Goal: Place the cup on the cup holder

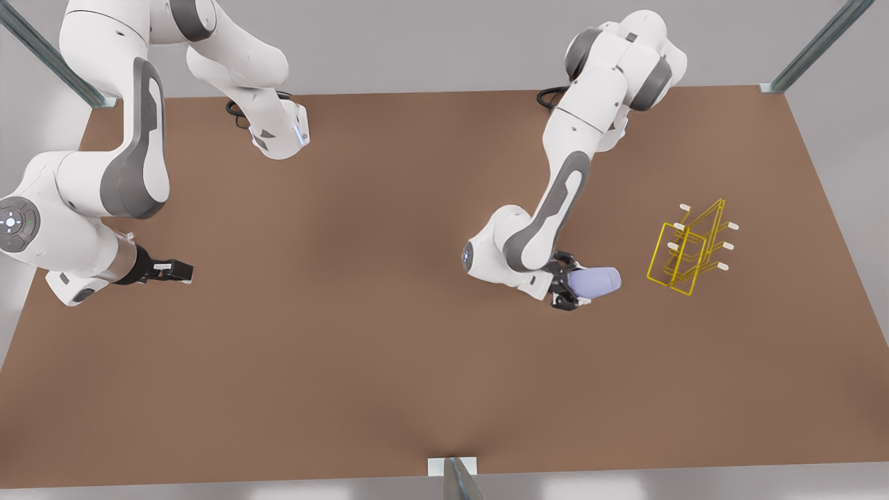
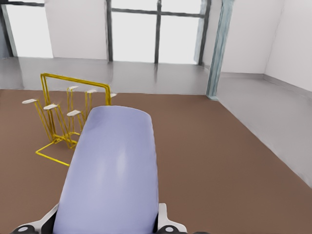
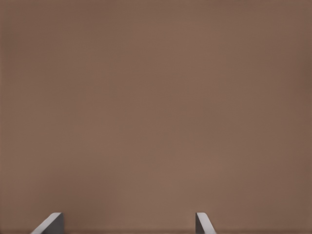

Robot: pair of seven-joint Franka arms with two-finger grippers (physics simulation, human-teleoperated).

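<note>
Both differ: left gripper [image 1: 574, 283] clamps the cup [image 1: 596, 282]; right gripper [image 1: 182, 271] waits, fingers spread.

cup [image 1: 599, 281]: lavender-blue, tapered, lying sideways, raised off the table.
cup holder [image 1: 687, 250]: yellow wire rack, white-tipped pegs, upright, near cup.

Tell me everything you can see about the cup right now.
The cup is small, lavender-blue, plain, matte, handleless and tapered. It lies on its side in the air, gripped at one end by the left gripper, whose jaws are shut on it. Its free end points toward the yellow wire holder, from which it is clearly apart. Only the gripper touches it.
</note>
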